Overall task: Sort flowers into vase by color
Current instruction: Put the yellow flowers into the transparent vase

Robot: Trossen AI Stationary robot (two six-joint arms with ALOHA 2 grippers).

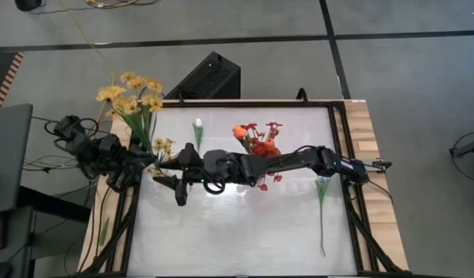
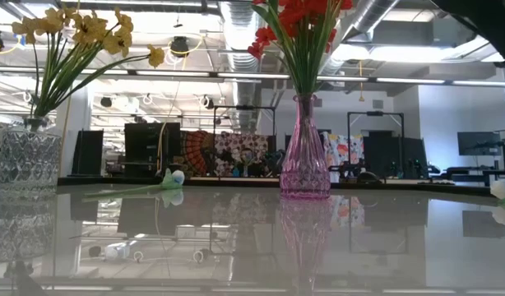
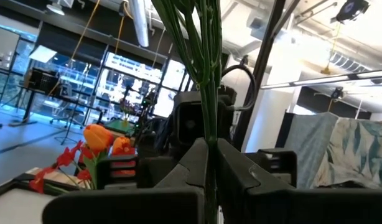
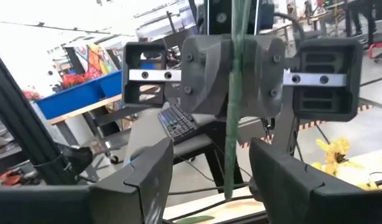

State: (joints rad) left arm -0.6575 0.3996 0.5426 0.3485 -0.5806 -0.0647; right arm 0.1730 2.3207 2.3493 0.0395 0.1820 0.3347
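Yellow spray mid-handover between your two arms.

Your left claw (image 3: 209,165) is clamped on the yellow flower (image 1: 163,144) stem, just beside the yellow bunch's vase (image 2: 26,160); your right claw (image 4: 209,165) faces it, fingers apart, closing to take the stem.

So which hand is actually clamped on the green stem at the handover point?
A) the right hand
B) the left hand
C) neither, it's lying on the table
B: the left wrist view shows the left hand closed tight on the green stem, while the right wrist view shows the right hand with its fingers apart on either side of that stem.
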